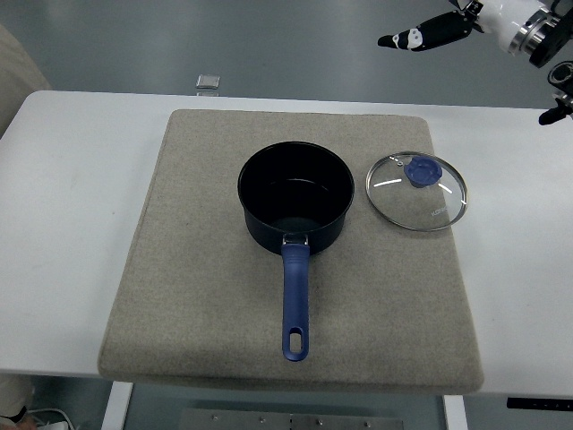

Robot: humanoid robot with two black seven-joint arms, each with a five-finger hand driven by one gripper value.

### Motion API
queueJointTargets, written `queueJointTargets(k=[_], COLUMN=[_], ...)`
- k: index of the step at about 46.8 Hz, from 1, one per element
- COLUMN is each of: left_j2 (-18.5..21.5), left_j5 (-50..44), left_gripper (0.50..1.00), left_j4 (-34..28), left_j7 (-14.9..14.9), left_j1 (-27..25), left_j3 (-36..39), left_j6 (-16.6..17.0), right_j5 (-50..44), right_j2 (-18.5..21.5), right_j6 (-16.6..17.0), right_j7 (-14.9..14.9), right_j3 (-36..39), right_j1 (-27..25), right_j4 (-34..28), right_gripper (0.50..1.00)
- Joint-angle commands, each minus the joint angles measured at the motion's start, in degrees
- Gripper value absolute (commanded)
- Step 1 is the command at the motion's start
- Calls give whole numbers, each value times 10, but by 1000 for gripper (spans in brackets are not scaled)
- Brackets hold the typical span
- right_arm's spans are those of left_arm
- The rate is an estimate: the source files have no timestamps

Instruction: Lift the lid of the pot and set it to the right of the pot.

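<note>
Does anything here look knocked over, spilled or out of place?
Nothing stands out. The pot sits upright on the mat, empty, and the glass lid lies flat beside it on the right, knob up. The right hand is up at the top edge, touching nothing.

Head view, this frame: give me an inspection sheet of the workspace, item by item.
Surface: white table with a grey mat across its middle.
Job's things: dark pot uncovered, blue handle toward the near edge; glass pot lid with blue knob lies flat on the mat, right of the pot, apart from it.
Clutter: small grey square object at the far table edge.
Hands: right hand raised at top right, holding nothing; left not in view.
Cables: a light cable at the bottom left corner, below the table.
Surroundings: grey floor beyond the table.
</note>
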Motion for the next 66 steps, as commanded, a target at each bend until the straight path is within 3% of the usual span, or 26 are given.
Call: queueJointTargets(k=[1,6,14,33,44,53,66], left_j2=[0,0,0,0,0,0,0], left_j5=[0,0,0,0,0,0,0], left_gripper=[1000,1000,1000,1000,1000,1000,1000], left_j4=[0,0,0,0,0,0,0], left_j7=[0,0,0,0,0,0,0], left_j1=[0,0,0,0,0,0,0], left_j3=[0,0,0,0,0,0,0], left_j6=[0,0,0,0,0,0,0], right_j5=[79,145,151,147,152,175,215], right_j2=[0,0,0,0,7,21,40], right_j6=[7,6,10,31,25,20,17], right_j7=[-68,-117,-122,-112,-60,-66,-67], right_j3=[0,-1,-2,0,4,32,97], right_j1=[0,-2,1,4,-20,-49,-95], right_j4=[-2,-6,-7,-8,-12,-67,-89], right_gripper=[905,905,905,905,905,905,905])
